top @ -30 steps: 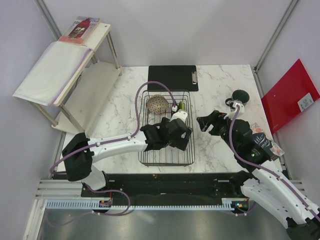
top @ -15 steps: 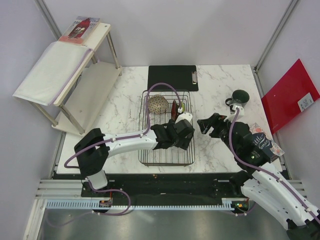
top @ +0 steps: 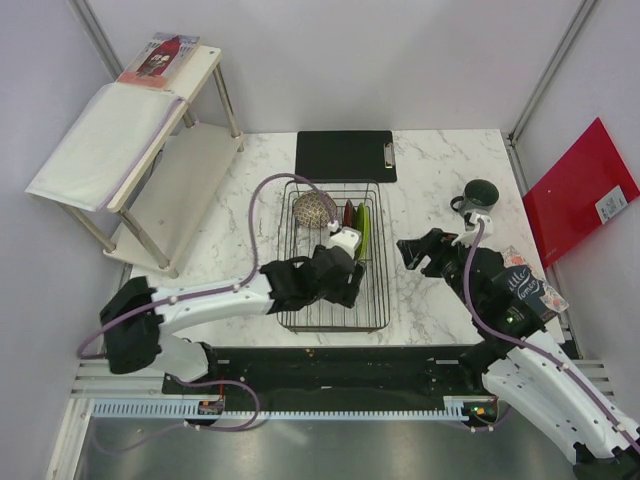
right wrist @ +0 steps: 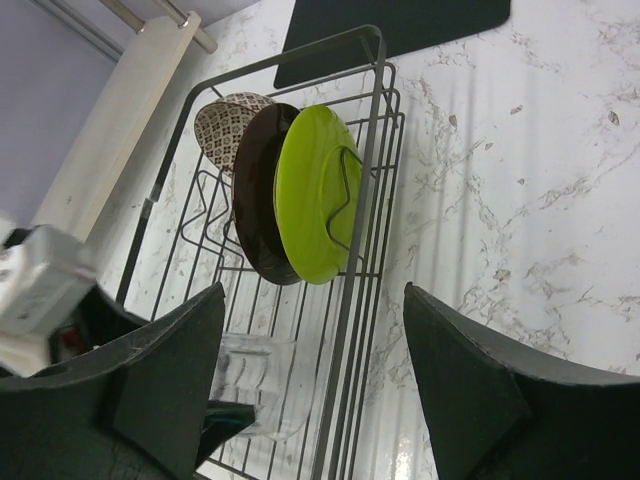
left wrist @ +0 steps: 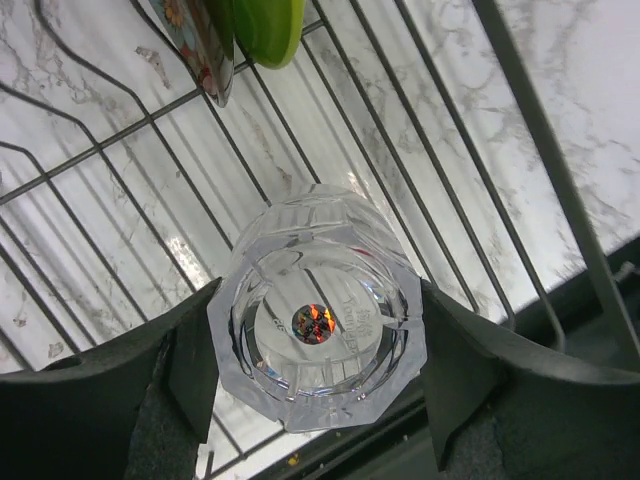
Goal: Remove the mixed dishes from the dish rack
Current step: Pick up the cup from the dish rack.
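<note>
My left gripper (left wrist: 316, 325) is shut on the small clear glass (left wrist: 316, 320), seen base-on, over the front part of the dish rack (left wrist: 520, 120). In the top view this gripper (top: 335, 282) is over the rack (top: 383, 300). The speckled bowl (top: 314, 208), dark red plate (top: 348, 214) and lime-green plate (top: 363, 230) stand at the rack's back. The dark mug (top: 480, 193) sits on the table to the right, outside the rack. My right gripper (top: 415, 250) is open and empty just right of the rack. Its view shows the lime plate (right wrist: 315, 195), dark plate (right wrist: 255, 200), bowl (right wrist: 225, 125) and glass (right wrist: 265, 385).
A black clipboard (top: 345, 155) lies behind the rack. A red folder (top: 580, 190) leans at the far right. A white shelf unit (top: 150, 150) stands at the left edge. Bare marble lies between rack and mug (top: 430, 200).
My left gripper has closed on the glass, barely moving from its place. The left elbow swung outward. The right arm has barely moved.
</note>
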Controlling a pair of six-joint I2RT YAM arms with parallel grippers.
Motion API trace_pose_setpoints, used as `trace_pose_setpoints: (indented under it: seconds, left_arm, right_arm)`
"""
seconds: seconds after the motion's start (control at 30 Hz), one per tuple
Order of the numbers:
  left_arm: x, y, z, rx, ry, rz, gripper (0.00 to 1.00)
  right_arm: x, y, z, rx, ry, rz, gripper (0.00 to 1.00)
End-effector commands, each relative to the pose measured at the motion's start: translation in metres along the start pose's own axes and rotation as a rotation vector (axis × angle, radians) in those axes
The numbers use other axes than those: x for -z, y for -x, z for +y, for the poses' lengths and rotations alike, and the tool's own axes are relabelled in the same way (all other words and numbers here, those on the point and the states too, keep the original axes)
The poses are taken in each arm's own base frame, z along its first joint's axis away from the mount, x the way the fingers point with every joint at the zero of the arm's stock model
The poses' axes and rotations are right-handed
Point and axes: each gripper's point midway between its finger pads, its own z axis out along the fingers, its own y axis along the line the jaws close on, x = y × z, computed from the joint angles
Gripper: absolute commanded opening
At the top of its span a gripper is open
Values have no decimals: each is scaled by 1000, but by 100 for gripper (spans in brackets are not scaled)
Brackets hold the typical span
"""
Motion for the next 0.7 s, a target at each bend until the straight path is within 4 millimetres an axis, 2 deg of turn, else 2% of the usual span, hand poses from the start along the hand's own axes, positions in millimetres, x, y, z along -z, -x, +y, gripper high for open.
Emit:
trace_pose_setpoints:
  seconds: [0.0,0.03,0.07,0.17,0.2,0.27,0.3,0.4,0.43,0.5,0.53,0.57,0.63,0.67]
  left_arm:
    - [71,51,-15,84,-231,-246,28]
    - [84,56,-20,84,-297,-286,2]
    - [114,72,-19,113,-361,-374,2]
    - [146,83,-17,159,-498,-487,2]
    - [163,86,-15,171,-553,-536,2]
    - [181,93,-19,186,-666,-572,2]
    - [188,92,-18,207,-703,-575,2]
    - [195,92,-20,242,-818,-556,2]
    - [207,102,-22,248,-883,-611,2]
    - [210,95,-20,296,-991,-583,2]
    - [211,96,-16,306,-1022,-584,2]
    - [222,104,-14,301,-1068,-643,2]
    - [213,97,-9,379,-1133,-586,2]
    - [231,105,-10,348,-1210,-668,2]
  right_arm:
    - [6,11,3,-5,9,-41,79]
    - [6,11,3,-10,7,-44,79]
    - [6,11,3,-13,6,-47,79]
    - [5,9,3,-38,12,-50,79]
    - [4,5,5,-45,33,-40,79]
    - [4,5,15,-74,84,-45,78]
    - [4,-2,19,-77,117,-22,77]
    - [5,-4,34,-104,213,-25,74]
    - [9,-8,44,-107,270,-3,73]
    - [16,-1,59,-141,366,-33,71]
    - [21,-3,67,-145,417,-23,71]
    - [25,0,74,-151,462,-38,71]
    - [32,3,82,-169,515,-45,70]
    - [36,4,87,-169,549,-46,70]
